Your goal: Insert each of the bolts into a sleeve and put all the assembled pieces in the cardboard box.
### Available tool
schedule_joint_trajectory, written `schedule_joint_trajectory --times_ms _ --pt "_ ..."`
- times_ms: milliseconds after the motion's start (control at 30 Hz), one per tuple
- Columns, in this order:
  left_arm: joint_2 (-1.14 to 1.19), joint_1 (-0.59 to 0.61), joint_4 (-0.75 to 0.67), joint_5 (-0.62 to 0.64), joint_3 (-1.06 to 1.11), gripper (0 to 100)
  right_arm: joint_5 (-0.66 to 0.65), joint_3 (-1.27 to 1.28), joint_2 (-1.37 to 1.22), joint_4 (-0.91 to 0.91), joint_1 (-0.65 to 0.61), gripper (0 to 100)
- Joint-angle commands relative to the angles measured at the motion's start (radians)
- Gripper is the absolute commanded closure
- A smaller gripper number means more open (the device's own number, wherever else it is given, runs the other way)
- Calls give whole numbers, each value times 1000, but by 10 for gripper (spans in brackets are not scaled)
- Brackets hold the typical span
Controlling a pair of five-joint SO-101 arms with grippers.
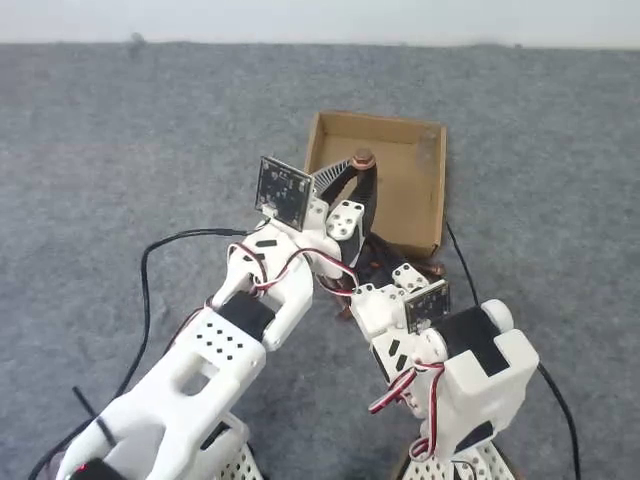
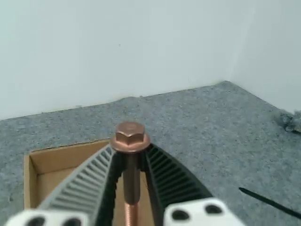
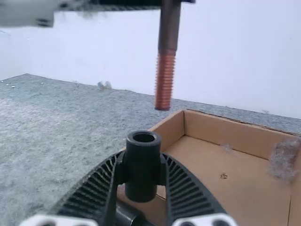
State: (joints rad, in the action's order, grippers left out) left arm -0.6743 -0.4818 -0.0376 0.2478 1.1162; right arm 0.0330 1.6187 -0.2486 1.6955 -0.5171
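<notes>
Carpet point(image 1: 120, 150): grey, short-napped and matte, covering the table.
Cardboard box point(image 1: 412, 195): shallow, open-topped brown tray with creased walls, at 12 o'clock from the arm bases. I can see no assembled piece on its floor, only a tuft of fluff point(image 3: 282, 160), so by my reading no piece has been boxed yet.
Left gripper point(image 2: 130, 157): ribbed dark fingers pinching the bolt's shank, held over the box's 10 o'clock area.
Right gripper point(image 3: 142, 162): ribbed fingers clamped around the sleeve at the box's 7 o'clock edge.
Bolt point(image 2: 130, 137): coppery metal, with a flanged hex head on top, a smooth shank and a threaded tip. It hangs upright above the sleeve and clear of it, so insertion is still to do.
Sleeve point(image 3: 142, 167): a matte black cylinder, bore open upward and empty.
</notes>
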Motion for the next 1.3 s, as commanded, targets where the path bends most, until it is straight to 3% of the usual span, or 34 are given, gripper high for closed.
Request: schedule_joint_trajectory --times_ms 0,667,967,1267 --pt "-9 5 -37 38 10 988 -18 29 53 28 4 991" --pt "-12 2 -40 81 64 988 -18 20 53 28 42 991" --pt "-147 -17 -37 80 156 989 -18 25 54 30 42 991" --pt "-40 -17 -41 78 145 989 -20 28 53 44 44 991"
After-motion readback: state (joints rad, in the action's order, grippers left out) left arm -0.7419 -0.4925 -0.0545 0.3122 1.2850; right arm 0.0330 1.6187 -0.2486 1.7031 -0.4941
